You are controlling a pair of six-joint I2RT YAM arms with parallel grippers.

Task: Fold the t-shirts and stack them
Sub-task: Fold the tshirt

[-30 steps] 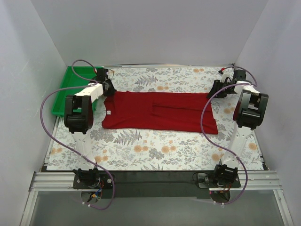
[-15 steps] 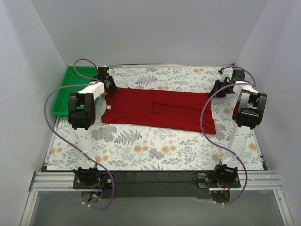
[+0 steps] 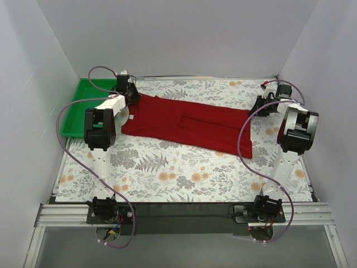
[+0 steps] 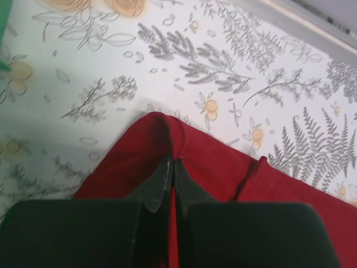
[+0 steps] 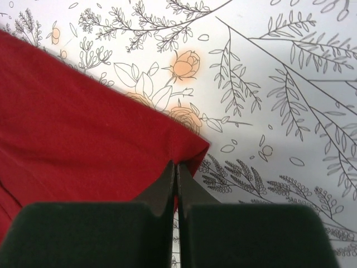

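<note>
The dark red t-shirt [image 3: 187, 124] lies partly folded in a long band across the floral table, neck end to the left. My left gripper [image 3: 131, 97] is shut on its far left corner [image 4: 162, 131], jaws pinched on the cloth. My right gripper [image 3: 257, 106] is shut on the far right corner [image 5: 187, 146], also pinching cloth. Both held corners are at the back of the table. The near edge of the shirt drapes toward the front, with a hanging corner [image 3: 244, 149] at the right.
A green tray [image 3: 81, 109] stands at the back left, beside the left arm. The floral table cover [image 3: 184, 173] stretches in front of the shirt. White walls close in the back and both sides. Purple cables loop off both arms.
My left gripper has carried the shirt's far edge back toward the rear wall. The shirt has shifted away from the front and now lies slanted, its left end higher.
</note>
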